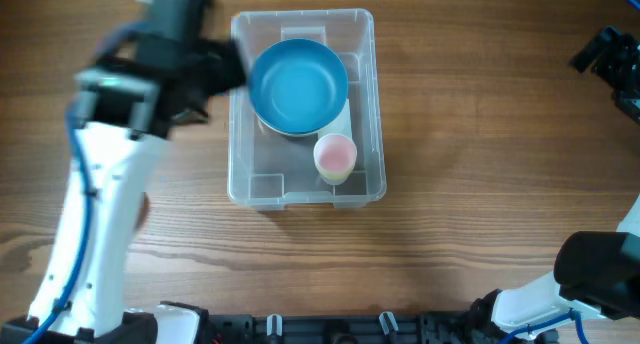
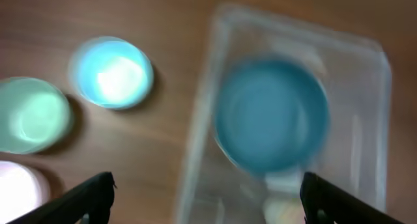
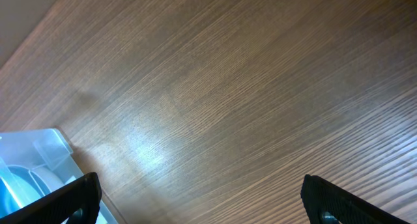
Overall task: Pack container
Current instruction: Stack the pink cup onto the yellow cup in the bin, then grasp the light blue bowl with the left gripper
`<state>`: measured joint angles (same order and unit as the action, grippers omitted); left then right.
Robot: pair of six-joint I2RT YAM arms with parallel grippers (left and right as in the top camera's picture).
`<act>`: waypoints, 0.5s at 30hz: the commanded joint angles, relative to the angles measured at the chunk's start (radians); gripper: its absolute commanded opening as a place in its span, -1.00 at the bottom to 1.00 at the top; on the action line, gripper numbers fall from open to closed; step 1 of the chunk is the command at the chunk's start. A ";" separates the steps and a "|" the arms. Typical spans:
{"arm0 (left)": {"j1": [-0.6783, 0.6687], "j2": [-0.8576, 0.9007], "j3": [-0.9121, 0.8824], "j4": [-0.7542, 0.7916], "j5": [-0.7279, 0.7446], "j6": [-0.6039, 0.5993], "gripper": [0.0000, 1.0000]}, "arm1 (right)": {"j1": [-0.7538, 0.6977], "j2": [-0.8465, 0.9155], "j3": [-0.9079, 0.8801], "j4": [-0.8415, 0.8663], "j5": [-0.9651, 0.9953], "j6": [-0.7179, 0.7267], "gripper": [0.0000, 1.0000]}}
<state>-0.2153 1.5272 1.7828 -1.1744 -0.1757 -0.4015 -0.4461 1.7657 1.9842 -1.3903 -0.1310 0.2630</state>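
Note:
The clear plastic container (image 1: 372,104) stands at the table's middle. It holds a large blue bowl (image 1: 298,84) and a small pink cup (image 1: 335,156). My left gripper (image 1: 222,72) hovers by the container's left wall, open and empty. Its blurred wrist view shows its open jaws (image 2: 205,198) above the container (image 2: 365,120) and the blue bowl (image 2: 270,116). My right gripper (image 1: 610,59) is far right near the back edge. Its jaws (image 3: 202,201) are open and empty over bare wood. The container's corner (image 3: 49,146) shows at that view's lower left.
Left of the container, the left wrist view shows a light blue bowl (image 2: 111,72), a green bowl (image 2: 29,114) and a pale pink bowl (image 2: 16,191) on the wooden table. My left arm hides them in the overhead view.

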 commanded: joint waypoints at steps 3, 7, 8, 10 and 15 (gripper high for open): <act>0.215 0.204 0.002 0.124 0.082 0.005 0.80 | 0.000 0.009 -0.003 -0.002 -0.009 -0.002 0.99; 0.238 0.397 0.002 0.176 0.097 0.005 0.79 | 0.000 0.009 -0.003 -0.002 -0.009 -0.002 0.99; 0.238 0.472 0.002 0.193 0.097 0.005 0.79 | 0.000 0.009 -0.003 -0.002 -0.009 -0.002 0.99; 0.243 0.603 0.002 0.204 0.091 0.006 0.77 | 0.000 0.009 -0.003 -0.002 -0.009 -0.002 0.99; 0.257 0.699 0.002 0.210 0.080 0.006 0.47 | 0.000 0.009 -0.003 -0.006 -0.009 -0.001 0.99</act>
<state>0.0265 2.2009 1.7782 -0.9676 -0.0986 -0.4015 -0.4461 1.7657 1.9842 -1.3922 -0.1310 0.2630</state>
